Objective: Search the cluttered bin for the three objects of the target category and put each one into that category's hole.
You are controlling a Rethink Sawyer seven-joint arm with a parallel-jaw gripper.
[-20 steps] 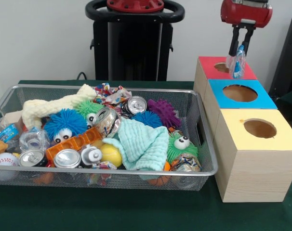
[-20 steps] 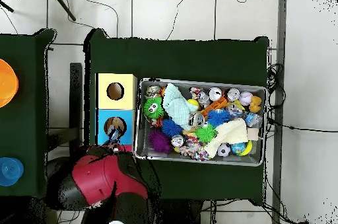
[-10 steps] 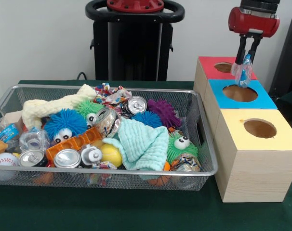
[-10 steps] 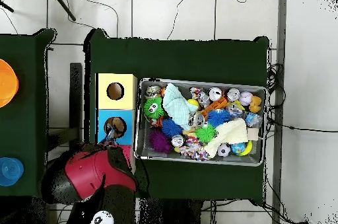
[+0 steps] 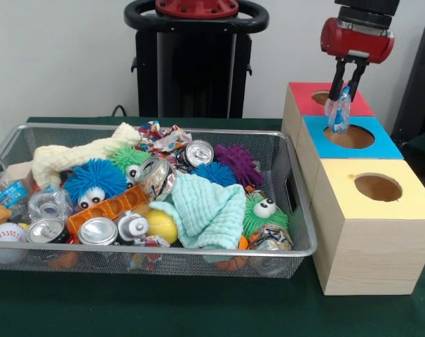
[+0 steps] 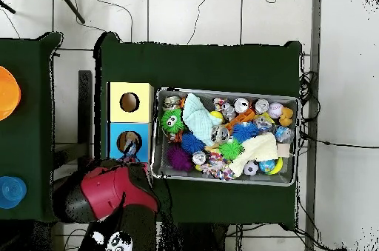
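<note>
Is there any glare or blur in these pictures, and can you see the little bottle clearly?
Front view: even light, bright glints on the can tops; the bottle in the gripper shows clearly above the blue box's hole. Overhead view: softer; the bottle is a small pale smear.

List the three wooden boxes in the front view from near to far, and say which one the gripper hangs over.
Yellow-topped box → blue-topped box → red-topped box. The gripper, shut on a plastic bottle, hangs over the blue-topped box's hole.
</note>
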